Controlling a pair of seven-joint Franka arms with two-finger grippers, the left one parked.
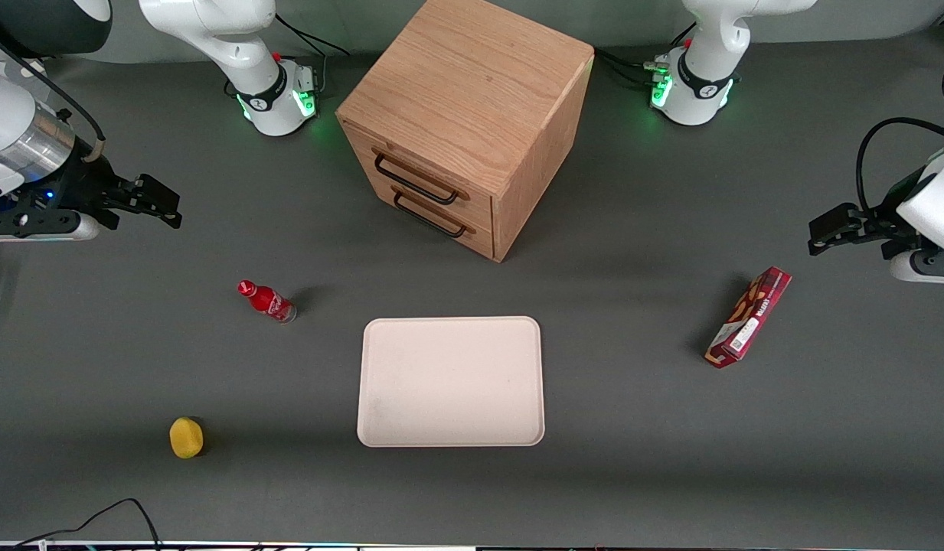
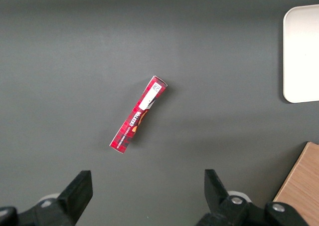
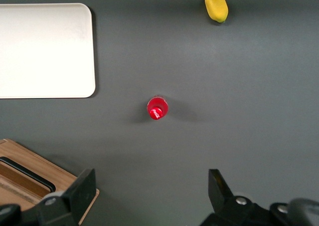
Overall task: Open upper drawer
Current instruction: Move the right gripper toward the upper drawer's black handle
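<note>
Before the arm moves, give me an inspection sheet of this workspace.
Surface: dark grey table, flat, no spills seen.
Job's things: upper drawer shut, flush with the lower drawer; black handle free.
Clutter: red bottle upright; yellow object nearest the front camera; empty cream tray in front of the cabinet; red box toward the parked arm's end.
Grippers: gripper open, empty, hovering at the working arm's end, apart from the cabinet.
Cables: black cable at the table's near edge; more at the arm bases.
Surroundings: nothing seen.
</note>
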